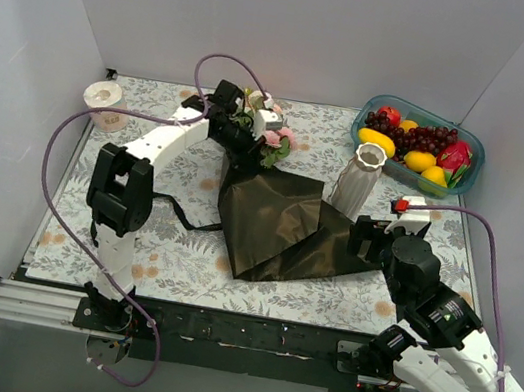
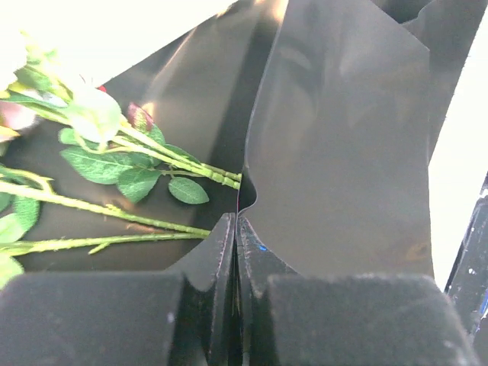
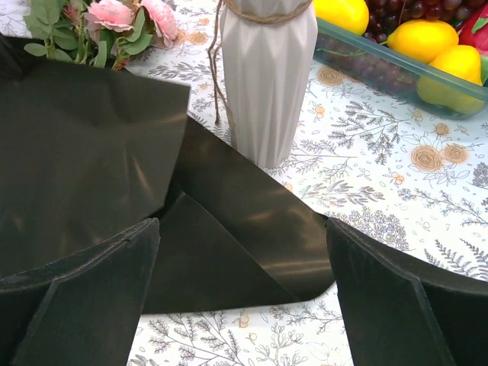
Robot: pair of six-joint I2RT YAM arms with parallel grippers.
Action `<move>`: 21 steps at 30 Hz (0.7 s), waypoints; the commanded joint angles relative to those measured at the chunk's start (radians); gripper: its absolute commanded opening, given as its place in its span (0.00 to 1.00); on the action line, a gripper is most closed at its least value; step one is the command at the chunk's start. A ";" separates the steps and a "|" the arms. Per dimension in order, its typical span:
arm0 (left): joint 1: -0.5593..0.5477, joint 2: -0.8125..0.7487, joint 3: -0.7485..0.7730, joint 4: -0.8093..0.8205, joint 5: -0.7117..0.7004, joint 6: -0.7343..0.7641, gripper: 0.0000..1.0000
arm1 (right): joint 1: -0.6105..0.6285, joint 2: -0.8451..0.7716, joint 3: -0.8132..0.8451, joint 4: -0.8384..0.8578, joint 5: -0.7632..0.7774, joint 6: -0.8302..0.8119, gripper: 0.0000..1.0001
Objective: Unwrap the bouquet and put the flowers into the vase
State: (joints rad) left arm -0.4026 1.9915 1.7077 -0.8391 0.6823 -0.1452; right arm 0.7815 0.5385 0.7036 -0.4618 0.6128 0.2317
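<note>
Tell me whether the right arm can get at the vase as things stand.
Probably yes. The right gripper is open and faces the vase, which stands upright just beyond it. Only the flat black wrapping paper lies between them, and the fruit tray sits off to the side.

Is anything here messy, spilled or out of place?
Nothing is spilled or broken. The oddest thing is the black paper, sprawled open and creased across the table right up to the foot of the vase. The left gripper pinches its edge. A loose ribbon trails off its left side. The vase stands upright.
</note>
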 commanded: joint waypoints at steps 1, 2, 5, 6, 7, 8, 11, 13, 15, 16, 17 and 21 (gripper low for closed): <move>0.100 -0.146 -0.017 -0.017 0.190 0.071 0.04 | 0.007 0.006 0.020 0.054 -0.022 -0.009 0.97; 0.120 -0.175 -0.032 -0.021 0.227 0.087 0.06 | 0.005 0.006 0.020 0.055 -0.027 -0.011 0.97; 0.205 -0.230 -0.144 -0.041 0.411 0.248 0.10 | 0.007 0.014 0.020 0.069 -0.041 -0.017 0.97; 0.228 -0.267 -0.179 -0.054 0.472 0.310 0.11 | 0.007 0.018 0.022 0.077 -0.045 -0.015 0.97; 0.272 -0.281 -0.247 -0.066 0.523 0.370 0.12 | 0.007 0.021 0.023 0.081 -0.047 -0.018 0.97; 0.294 -0.296 -0.275 -0.115 0.625 0.521 0.16 | 0.005 0.028 0.027 0.087 -0.051 -0.017 0.97; 0.378 -0.309 -0.329 -0.263 0.797 0.747 0.19 | 0.007 0.050 0.037 0.118 -0.077 -0.019 0.98; 0.448 -0.274 -0.318 -0.368 0.871 0.936 0.23 | 0.007 0.067 0.045 0.138 -0.096 -0.020 0.98; 0.479 -0.226 -0.263 -0.544 0.937 1.035 0.26 | 0.007 0.093 0.051 0.153 -0.114 -0.022 0.98; 0.504 -0.199 -0.255 -0.543 0.956 1.015 0.27 | 0.007 0.103 0.053 0.160 -0.117 -0.022 0.98; 0.516 -0.189 -0.246 -0.543 0.971 0.986 0.27 | 0.007 0.118 0.053 0.179 -0.120 -0.025 0.98; 0.571 -0.192 -0.275 -0.545 1.016 0.989 0.27 | 0.007 0.162 0.050 0.232 -0.136 -0.028 0.98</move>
State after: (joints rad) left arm 0.1295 1.8202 1.4281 -1.2697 1.4227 0.7353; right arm 0.7815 0.6701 0.7109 -0.3424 0.5072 0.2203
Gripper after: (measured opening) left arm 0.271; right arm 0.982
